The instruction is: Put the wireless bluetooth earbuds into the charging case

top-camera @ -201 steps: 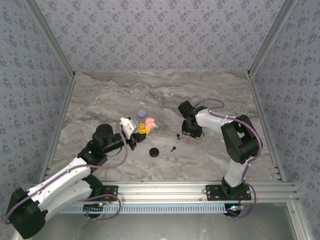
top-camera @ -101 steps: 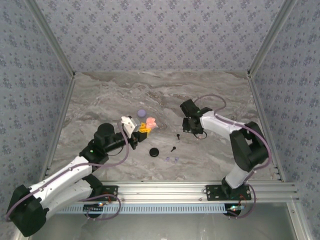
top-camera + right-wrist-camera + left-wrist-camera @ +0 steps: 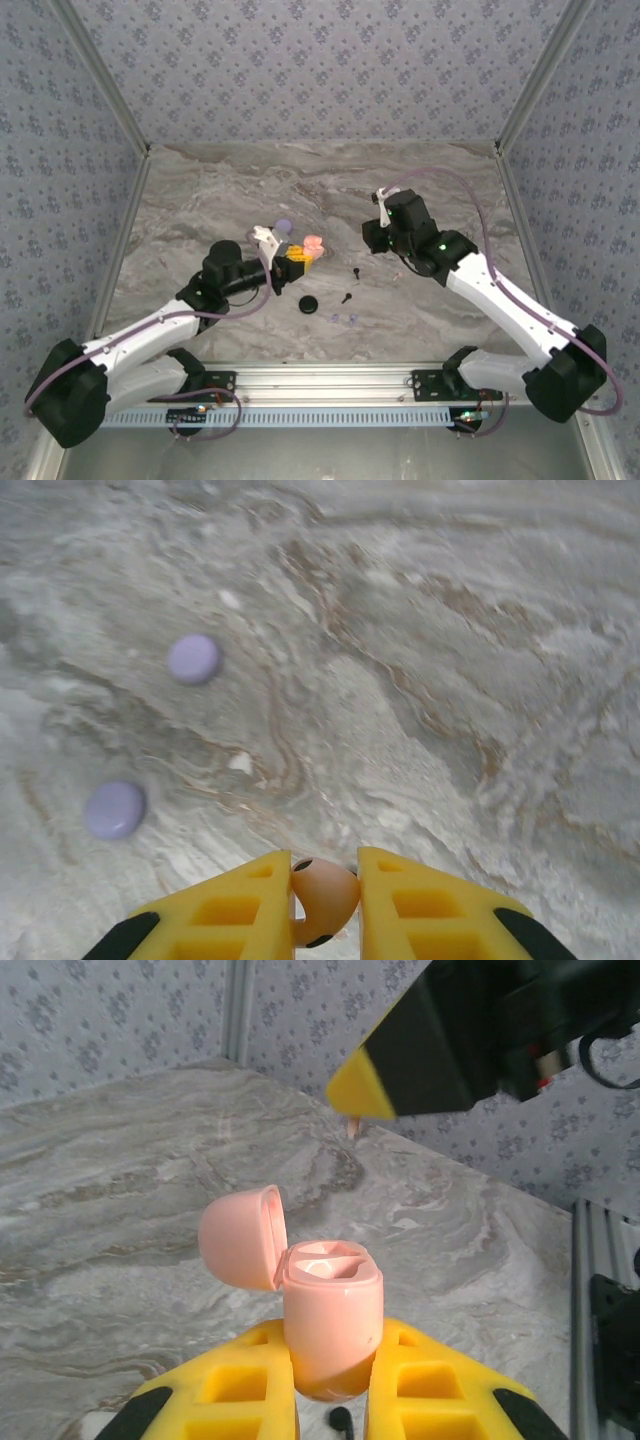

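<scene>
The pink charging case [image 3: 332, 1312] stands upright with its lid [image 3: 240, 1238] swung open to the left, and my left gripper [image 3: 333, 1360] is shut on its base. From above the case [image 3: 313, 244] and left gripper [image 3: 297, 259] sit at the table's middle. My right gripper [image 3: 325, 885] is shut on a pale pink earbud [image 3: 327, 892]; it hovers just right of the case [image 3: 373, 237], and its finger [image 3: 400, 1065] looms above the case. Two black earbuds [image 3: 346, 296] and two lilac ones [image 3: 342, 319] lie on the table.
A black round case [image 3: 309, 304] lies near the front and a lilac one [image 3: 283, 226] behind the left gripper. Two blurred lilac blobs [image 3: 194, 658] show on the marble under the right wrist. Patterned walls close in the table on three sides.
My right arm has lifted off the table and stretched out, carrying the pink earbud toward the case. The left gripper has shifted right with the open pink case.
</scene>
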`<state>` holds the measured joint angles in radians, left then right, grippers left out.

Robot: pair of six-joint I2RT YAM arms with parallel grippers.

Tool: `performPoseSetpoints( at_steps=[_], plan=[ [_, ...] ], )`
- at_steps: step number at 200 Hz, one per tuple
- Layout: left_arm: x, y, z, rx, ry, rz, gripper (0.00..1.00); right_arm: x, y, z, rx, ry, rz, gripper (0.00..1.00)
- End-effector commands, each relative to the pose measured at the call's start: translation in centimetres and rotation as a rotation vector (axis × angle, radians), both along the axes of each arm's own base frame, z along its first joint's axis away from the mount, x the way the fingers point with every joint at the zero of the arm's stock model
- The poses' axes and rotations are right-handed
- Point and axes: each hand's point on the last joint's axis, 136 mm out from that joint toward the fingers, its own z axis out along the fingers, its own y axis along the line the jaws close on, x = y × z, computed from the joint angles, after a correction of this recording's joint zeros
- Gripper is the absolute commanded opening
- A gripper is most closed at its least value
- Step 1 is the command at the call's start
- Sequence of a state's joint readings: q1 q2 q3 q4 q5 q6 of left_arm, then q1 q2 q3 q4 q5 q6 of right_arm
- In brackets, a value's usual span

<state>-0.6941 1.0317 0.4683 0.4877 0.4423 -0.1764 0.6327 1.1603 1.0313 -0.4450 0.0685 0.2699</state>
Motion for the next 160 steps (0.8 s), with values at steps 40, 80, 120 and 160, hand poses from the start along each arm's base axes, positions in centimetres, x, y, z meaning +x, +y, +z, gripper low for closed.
performPoseSetpoints(
  at_steps=[40, 80, 120, 160],
  plan=[
    [-0.6, -2.8, 4.6, -0.116, -0.056, -0.127, 0.00, -2.7, 4.5, 5.9, 0.035, -0.172, 0.280, 0.22],
    [-0.7, -3.2, 4.6, -0.116, -0.055, -0.135, 0.00, -3.4, 6.1, 6.8, 0.040, -0.209, 0.345, 0.23],
    [-0.7, -3.3, 4.5, -0.116, -0.052, -0.134, 0.00, -3.9, 7.0, 7.2, 0.045, -0.227, 0.370, 0.23],
    [-0.7, -3.3, 4.6, -0.119, -0.051, -0.137, 0.00, -4.0, 8.1, 7.0, 0.035, -0.220, 0.389, 0.22]
  ],
)
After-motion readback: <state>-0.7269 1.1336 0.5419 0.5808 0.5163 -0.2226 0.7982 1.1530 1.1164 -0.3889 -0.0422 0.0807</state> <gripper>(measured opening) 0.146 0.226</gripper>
